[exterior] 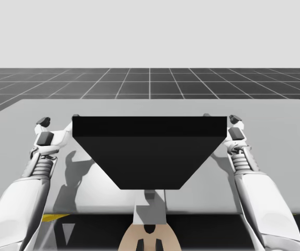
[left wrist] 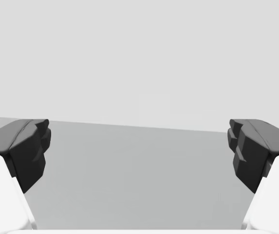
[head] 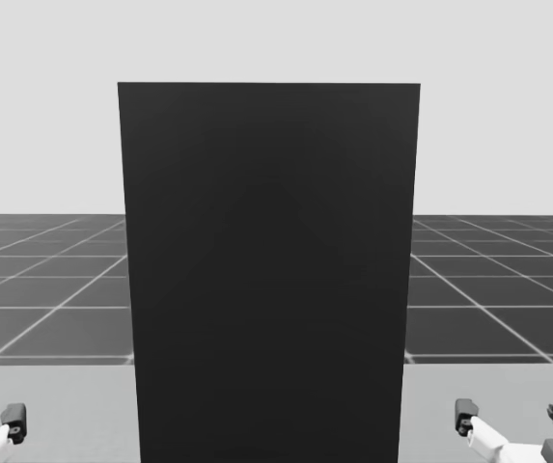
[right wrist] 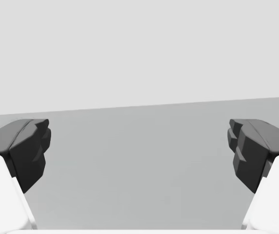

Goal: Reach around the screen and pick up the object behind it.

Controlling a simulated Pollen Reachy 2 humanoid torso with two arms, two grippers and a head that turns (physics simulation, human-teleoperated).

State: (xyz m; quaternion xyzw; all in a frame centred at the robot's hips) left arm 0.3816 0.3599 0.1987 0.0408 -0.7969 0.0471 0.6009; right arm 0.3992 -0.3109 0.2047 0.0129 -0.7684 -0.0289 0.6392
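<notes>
Ahead, black screen (head: 268,280) blocks all behind; left hand (left wrist: 139,148) and right hand (right wrist: 139,148) apart.

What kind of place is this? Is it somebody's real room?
Probably not a real room but a computer-made test scene: a plain grey table, a flat black screen standing on it, and a dark gridded floor stretching away to a blank pale background with no walls.
</notes>
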